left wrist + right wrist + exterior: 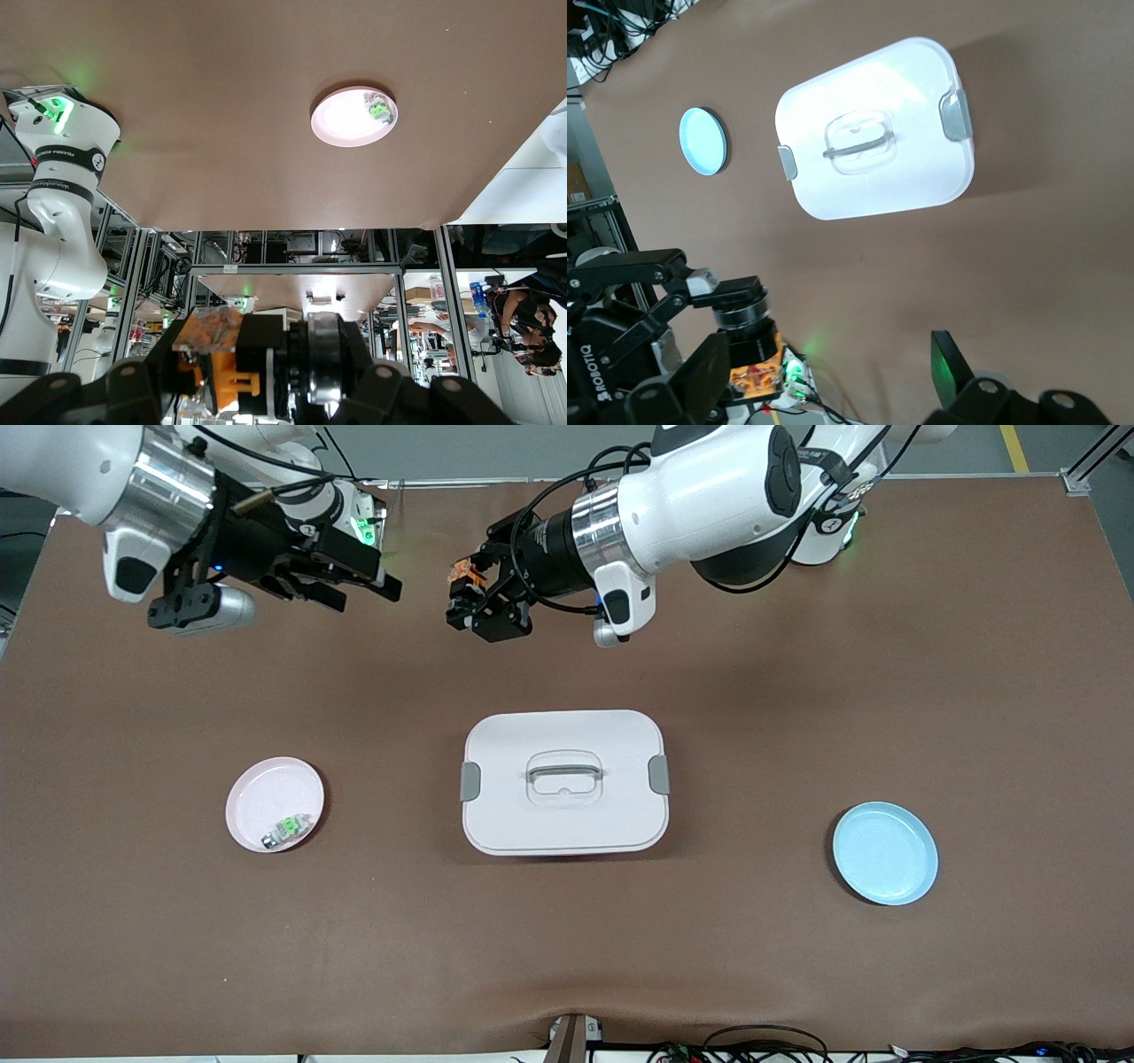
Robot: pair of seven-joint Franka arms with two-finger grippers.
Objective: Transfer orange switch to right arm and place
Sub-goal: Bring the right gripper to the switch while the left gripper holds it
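The orange switch was up in the air, clamped between the fingers of the left hand, which was closed tight on it. That hand was turned sideways over the bare brown desk, above the stretch between the robots' bases and the white lidded box, pointing toward the right arm's end. In the left wrist view the switch's orange bands and cap showed against the black body, seated in the grip.

The right hand hung in the air facing it, a short gap away, its fingers spread wide with nothing between them. The two hands did not touch.

On the desk, the white box sat closed, with grey clips at either end and a grey handle on top. Toward the right arm's end lay a pink plate carrying a small green-and-clear part. Toward the left arm's end lay a blue plate.
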